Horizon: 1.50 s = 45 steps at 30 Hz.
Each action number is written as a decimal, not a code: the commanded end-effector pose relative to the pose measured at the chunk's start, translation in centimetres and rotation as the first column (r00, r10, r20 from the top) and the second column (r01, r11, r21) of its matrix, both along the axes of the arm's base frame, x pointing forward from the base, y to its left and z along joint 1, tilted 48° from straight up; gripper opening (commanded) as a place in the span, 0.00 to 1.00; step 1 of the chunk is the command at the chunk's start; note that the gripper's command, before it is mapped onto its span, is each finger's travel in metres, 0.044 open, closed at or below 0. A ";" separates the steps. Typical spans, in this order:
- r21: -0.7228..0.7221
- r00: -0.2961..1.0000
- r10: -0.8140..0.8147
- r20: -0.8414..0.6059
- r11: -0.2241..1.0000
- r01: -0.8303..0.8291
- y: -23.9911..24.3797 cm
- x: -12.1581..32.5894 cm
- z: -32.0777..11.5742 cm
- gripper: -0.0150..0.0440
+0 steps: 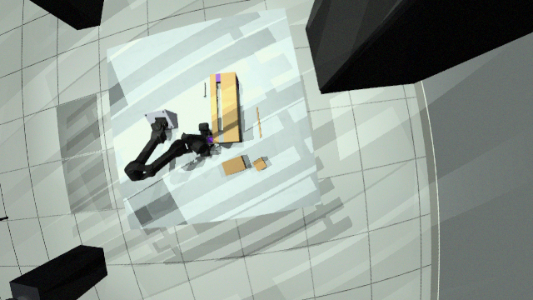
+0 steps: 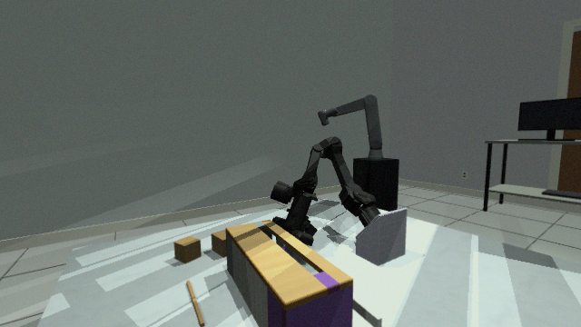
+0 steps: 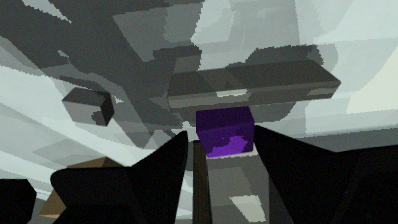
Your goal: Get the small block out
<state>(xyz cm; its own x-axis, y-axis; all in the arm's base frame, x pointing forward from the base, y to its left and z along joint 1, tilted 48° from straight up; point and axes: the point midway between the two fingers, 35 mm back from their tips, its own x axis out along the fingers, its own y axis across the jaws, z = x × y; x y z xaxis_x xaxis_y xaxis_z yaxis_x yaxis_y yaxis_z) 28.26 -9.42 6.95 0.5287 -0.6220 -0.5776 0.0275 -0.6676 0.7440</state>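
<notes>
The small purple block (image 1: 210, 140) (image 3: 225, 131) is just outside the near left corner of the box (image 1: 230, 93) (image 2: 268, 268), at the end of a grey strip (image 3: 235, 182). My gripper (image 1: 206, 140) (image 3: 219, 133) is partly open around the block. In the wrist view the right fingertip is close against or touching the block, and a narrow gap shows at the left fingertip. In the exterior view the fingertips are hidden behind the box. The box stands upright, with a long slot in its wooden top and a purple patch (image 1: 217, 77) (image 2: 327, 279) at the far end.
Two wooden blocks, a larger one (image 1: 234, 165) (image 2: 220, 242) and a smaller one (image 1: 260, 164) (image 2: 187, 250), lie near the box's near end. A thin wooden stick (image 1: 259, 122) (image 2: 195, 302) lies to the right of the box. A grey bar (image 3: 250, 85) lies just beyond the purple block.
</notes>
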 end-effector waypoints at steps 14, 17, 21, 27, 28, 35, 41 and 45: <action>0.004 1.000 0.007 -0.020 1.000 -0.007 1.1 -0.1 0.4 0.25; 0.007 1.000 0.005 -0.017 1.000 -0.005 2.1 -0.1 1.3 0.25; 0.007 1.000 0.003 -0.012 1.000 -0.003 3.4 -0.4 2.6 0.25; 0.004 1.000 0.003 -0.005 1.000 -0.003 4.6 -0.8 3.9 0.25; 0.004 1.000 0.003 -0.005 1.000 -0.003 4.6 -0.8 3.9 0.25; -0.103 0.980 0.119 -0.158 0.985 -0.136 4.9 -1.0 3.9 0.25; -0.192 0.916 0.220 -0.334 0.936 -0.295 5.3 -1.2 3.9 0.25; -0.232 0.851 0.270 -0.450 0.885 -0.403 5.6 -1.4 3.9 0.25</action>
<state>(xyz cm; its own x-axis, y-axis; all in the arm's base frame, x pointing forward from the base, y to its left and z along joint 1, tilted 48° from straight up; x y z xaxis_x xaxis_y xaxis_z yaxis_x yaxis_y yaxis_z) 26.88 -4.08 10.72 0.5092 -0.6234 -0.5934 0.4523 -0.3927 0.8008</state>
